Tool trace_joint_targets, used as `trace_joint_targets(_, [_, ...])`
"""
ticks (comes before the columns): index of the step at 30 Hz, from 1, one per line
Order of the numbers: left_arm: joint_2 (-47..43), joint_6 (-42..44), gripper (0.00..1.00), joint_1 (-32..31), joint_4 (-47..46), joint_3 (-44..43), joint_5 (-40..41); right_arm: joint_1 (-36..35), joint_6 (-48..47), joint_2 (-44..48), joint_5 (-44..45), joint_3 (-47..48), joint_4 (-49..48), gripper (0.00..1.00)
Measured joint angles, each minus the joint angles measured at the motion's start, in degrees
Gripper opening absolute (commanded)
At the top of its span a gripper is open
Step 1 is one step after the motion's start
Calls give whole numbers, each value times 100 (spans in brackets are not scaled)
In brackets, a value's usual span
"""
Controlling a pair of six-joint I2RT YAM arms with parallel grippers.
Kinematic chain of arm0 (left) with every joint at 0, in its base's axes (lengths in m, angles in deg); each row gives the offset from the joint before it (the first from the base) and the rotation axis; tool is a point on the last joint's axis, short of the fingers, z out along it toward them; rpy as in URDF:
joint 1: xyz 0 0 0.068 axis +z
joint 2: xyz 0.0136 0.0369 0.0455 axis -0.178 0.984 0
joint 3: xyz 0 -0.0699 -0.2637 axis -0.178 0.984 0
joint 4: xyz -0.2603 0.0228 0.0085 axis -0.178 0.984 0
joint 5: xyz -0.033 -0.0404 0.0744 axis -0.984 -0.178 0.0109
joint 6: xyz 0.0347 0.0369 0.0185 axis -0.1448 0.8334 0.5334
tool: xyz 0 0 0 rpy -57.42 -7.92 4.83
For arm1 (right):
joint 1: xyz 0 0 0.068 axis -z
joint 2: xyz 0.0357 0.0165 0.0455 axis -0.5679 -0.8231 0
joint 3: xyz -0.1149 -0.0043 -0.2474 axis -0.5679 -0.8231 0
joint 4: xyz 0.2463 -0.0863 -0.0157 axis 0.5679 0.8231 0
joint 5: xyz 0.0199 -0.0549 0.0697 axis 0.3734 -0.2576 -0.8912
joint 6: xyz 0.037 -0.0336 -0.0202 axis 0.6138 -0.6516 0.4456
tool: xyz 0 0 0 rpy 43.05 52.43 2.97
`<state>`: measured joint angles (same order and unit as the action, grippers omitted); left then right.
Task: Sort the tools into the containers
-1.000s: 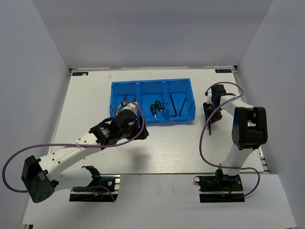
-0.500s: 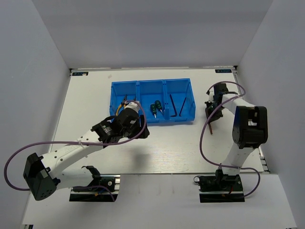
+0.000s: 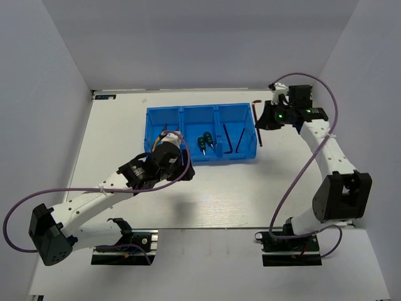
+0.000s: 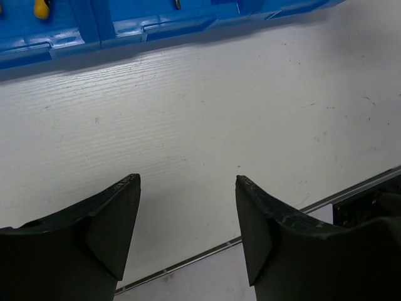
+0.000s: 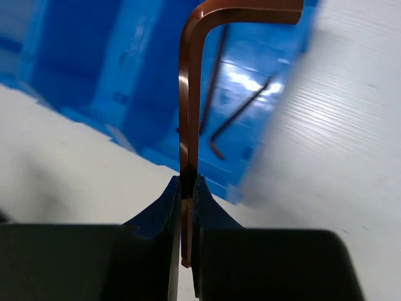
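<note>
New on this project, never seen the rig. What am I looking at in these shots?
Two robot arms stand bolted at the near edge of a white table, each ending in a two-finger gripper. The wide picture comes from a fixed camera above and behind them; the other two from cameras on the wrists. A blue tray holds yellow-handled pliers on the left, mostly hidden by the left arm, green screwdrivers in the middle, two hex keys on the right. The left gripper is open and empty. The right gripper is shut on a third hex key near the tray's right end.
</note>
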<state>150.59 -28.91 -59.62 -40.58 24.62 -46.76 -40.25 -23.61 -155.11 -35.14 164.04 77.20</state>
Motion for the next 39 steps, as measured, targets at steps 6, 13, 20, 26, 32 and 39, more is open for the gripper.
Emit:
trace_joint_targets(6, [-92,0,72,0,9,0,101,-859,428,-1165,-31,629,-50,0])
trace_joint_targets(13, [-350,-92,72,0,142,0,254,-1285,385,-2444,835,1073,-120,0])
trace_joint_targets(20, [-501,-205,78,0,173,4,376,-1471,173,-2577,1255,1117,-151,38])
trace_joint_targets(26, [-501,-238,85,0,203,7,426,-1517,96,-2542,1215,1117,-151,47])
trace_joint_targets(32, [-501,-223,100,0,197,7,472,-1517,96,-2044,1189,1115,-76,69])
trace_joint_targets(39, [-503,-210,100,11,96,7,481,-1495,-50,-251,955,566,22,90])
